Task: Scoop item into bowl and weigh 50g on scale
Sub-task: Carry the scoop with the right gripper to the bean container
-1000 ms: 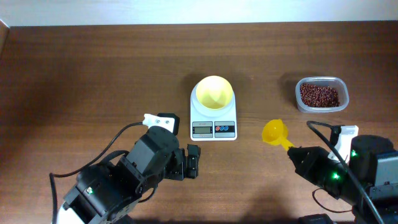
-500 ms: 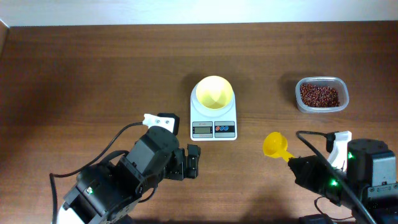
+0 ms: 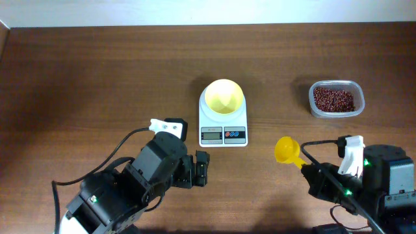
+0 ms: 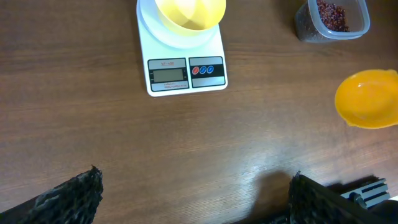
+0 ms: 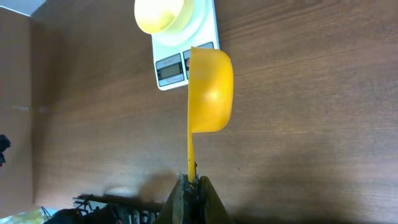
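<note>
The dark reddish-brown beans (image 3: 334,99) (image 4: 333,14) lie heaped in a clear plastic container (image 3: 358,99) at the back right. An empty pale-yellow bowl (image 3: 224,95) (image 4: 189,12) (image 5: 160,14) stands on the white scale (image 3: 205,123) (image 4: 180,53) (image 5: 202,31) at the table's middle. My right gripper (image 3: 311,172) (image 5: 189,182) is shut on the thin handle of a yellow scoop (image 3: 286,149) (image 4: 368,98) (image 5: 210,90). The scoop's cup is empty and hangs right of the scale's front. My left gripper (image 3: 201,168) (image 4: 194,175) stands open over bare wood in front of the scale.
The wooden table (image 3: 97,78) ends at a pale wall along the back. A cable (image 3: 120,146) loops beside my left arm. The container stands about a hand's width behind my right arm.
My right arm has drawn back toward the table's front edge, carrying the scoop a little nearer. The left arm, bowl and scale have not moved.
</note>
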### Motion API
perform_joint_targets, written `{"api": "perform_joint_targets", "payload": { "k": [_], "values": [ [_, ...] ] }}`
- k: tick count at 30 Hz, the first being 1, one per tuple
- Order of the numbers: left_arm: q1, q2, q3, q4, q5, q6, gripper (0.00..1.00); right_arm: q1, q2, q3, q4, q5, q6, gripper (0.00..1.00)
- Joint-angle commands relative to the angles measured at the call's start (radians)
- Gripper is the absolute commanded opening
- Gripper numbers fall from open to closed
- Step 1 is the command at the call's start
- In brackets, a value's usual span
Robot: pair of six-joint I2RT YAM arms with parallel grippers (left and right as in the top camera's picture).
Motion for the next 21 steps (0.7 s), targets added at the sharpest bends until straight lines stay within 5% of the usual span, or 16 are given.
{"api": "perform_joint_targets", "payload": {
  "k": [1, 10, 16, 21],
  "values": [
    [0.003, 0.000, -0.001, -0.001, 0.008, 0.016, 0.99, -0.003, -0.006, 0.019, 0.010, 0.012, 0.058, 0.04],
    [0.003, 0.000, -0.001, -0.002, 0.008, 0.016, 0.99, -0.004, -0.005, 0.019, 0.071, 0.084, 0.069, 0.04],
    [0.003, 0.000, -0.001, 0.000, 0.008, 0.015, 0.99, -0.004, 0.027, 0.019, 0.333, 0.098, -0.038, 0.04],
    [0.003, 0.000, -0.001, -0.008, 0.064, 0.015, 0.99, -0.004, 0.039, 0.019, 0.273, 0.032, -0.037, 0.04]
  ]
}}
